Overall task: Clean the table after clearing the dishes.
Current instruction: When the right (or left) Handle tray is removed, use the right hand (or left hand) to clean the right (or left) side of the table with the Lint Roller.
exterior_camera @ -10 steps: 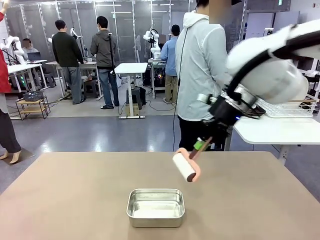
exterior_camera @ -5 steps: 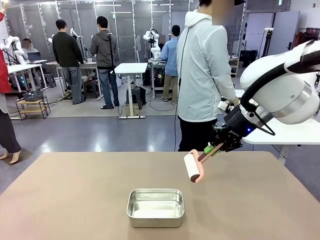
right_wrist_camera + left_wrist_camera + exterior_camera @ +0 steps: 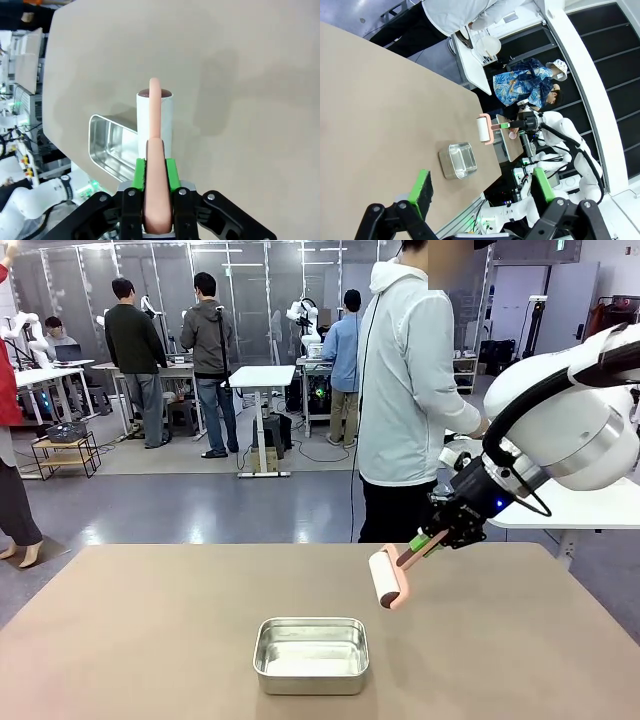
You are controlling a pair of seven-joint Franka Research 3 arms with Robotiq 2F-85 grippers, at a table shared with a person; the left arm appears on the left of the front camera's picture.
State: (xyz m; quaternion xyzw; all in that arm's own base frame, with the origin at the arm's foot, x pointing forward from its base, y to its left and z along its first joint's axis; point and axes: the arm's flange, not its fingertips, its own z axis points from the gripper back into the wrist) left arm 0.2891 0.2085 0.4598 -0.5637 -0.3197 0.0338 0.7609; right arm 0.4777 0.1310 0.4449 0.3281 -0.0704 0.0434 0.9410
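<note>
Table [image 3: 150,640] matte taupe; right pincer [image 3: 156,172] grips pink-handled roller [image 3: 383,580]; left pincer [image 3: 482,187] spread wide.

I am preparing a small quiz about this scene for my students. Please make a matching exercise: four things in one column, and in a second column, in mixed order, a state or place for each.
Column one:
1. roller
2. pan
3. left end effector
4. right end effector

Column two:
A. open, holds nothing
B. stands on the table, shiny metal
C. shut on a pink handle
D. white, carried beyond the pan

Right pairs: 1-D, 2-B, 3-A, 4-C.
</note>
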